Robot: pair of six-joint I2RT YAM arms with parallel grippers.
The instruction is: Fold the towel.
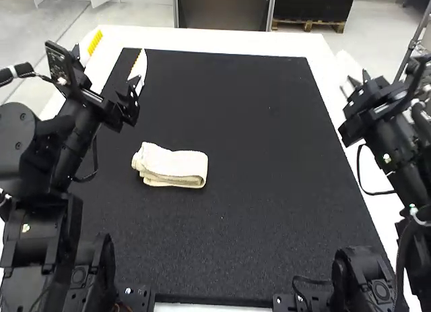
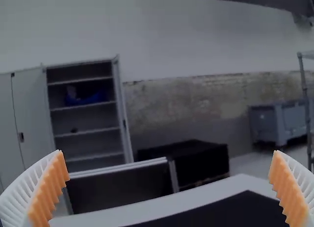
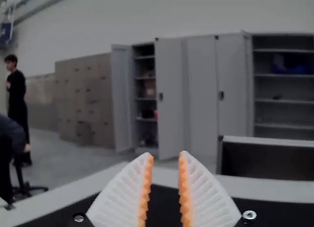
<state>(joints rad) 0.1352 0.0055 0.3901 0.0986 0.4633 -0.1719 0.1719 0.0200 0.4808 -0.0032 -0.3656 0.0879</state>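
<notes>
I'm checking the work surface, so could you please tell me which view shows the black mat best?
The high view: it looks down on nearly the whole mat, with the folded towel on it. The left wrist view shows one corner at a slant; the right wrist view shows a low strip, partly behind the fingers.

And here, in the high view, the white tabletop [image 1: 202, 40] is largely covered by a black mat [image 1: 269, 157]; left of the frame's centre, a cream towel [image 1: 176, 165] is laid flat, folded into a compact, layered strip.
</notes>
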